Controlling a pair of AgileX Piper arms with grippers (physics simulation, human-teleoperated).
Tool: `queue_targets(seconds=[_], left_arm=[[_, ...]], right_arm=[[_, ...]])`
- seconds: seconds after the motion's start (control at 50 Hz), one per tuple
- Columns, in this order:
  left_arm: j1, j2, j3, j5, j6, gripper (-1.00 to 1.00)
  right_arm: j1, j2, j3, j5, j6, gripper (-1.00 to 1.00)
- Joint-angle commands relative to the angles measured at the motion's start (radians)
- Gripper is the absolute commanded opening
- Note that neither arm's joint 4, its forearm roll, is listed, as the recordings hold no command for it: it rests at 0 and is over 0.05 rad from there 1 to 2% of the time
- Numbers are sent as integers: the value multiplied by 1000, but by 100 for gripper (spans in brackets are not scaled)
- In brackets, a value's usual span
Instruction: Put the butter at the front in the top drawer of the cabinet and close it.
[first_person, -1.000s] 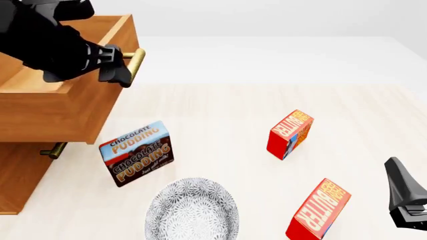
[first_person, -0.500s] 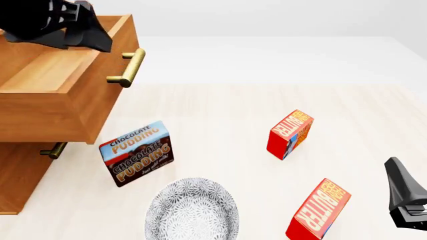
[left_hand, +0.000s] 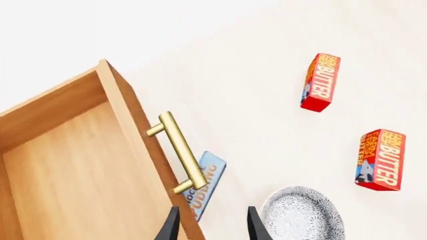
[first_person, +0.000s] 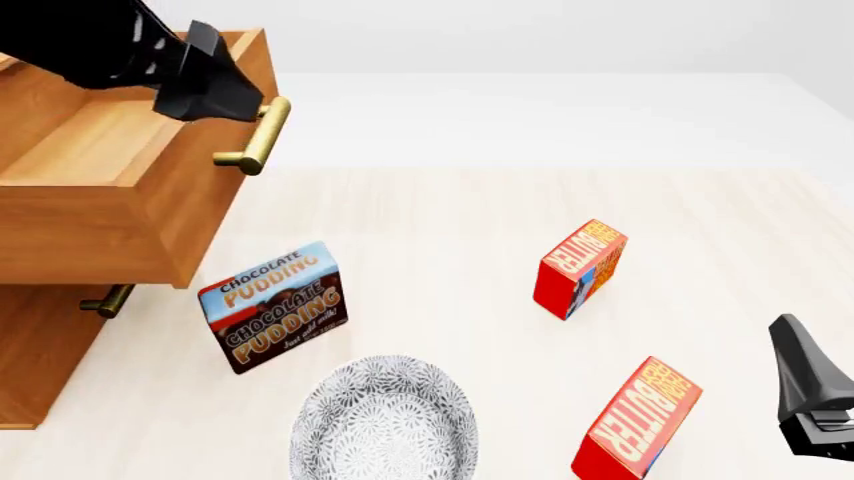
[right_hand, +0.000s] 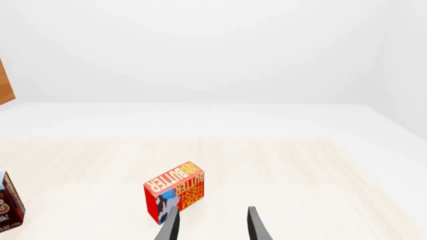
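The left gripper (left_hand: 209, 225) hangs jaws apart, empty, above the open light-brown wooden top drawer (first_person: 107, 190) beside its brass bar handle (first_person: 258, 136). The right gripper's (right_hand: 211, 226) jaws gape empty over the pale tabletop (first_person: 441, 210). The front red butter box (first_person: 638, 420) stands near a patterned grey bowl (first_person: 384, 418) and a chocolate pudding box (first_person: 274, 305).

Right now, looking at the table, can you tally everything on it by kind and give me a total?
Butter boxes: 2, one farther back and one at the front
Chocolate pudding box: 1
Patterned bowl: 1
Cabinet: 1, its top drawer pulled open
Total: 5
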Motion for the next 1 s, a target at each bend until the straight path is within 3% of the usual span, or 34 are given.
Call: queue_targets(seconds=[0.02, 0.12, 0.38, 0.62, 1.0], left_arm=[[-59, -23, 53, -74, 65, 100], [-55, -24, 80, -116, 117, 100], [-157, 105, 22, -212, 100, 100], [-242, 228, -56, -263, 53, 100], [-273, 364, -132, -339, -32, 100]], right_arm=[[0, -1, 0, 1, 1, 100], [0, -1, 0, 1, 1, 100], [0, -1, 0, 1, 0, 100], [0, 0, 0, 1, 1, 100], [0, 0, 0, 1, 0, 100]])
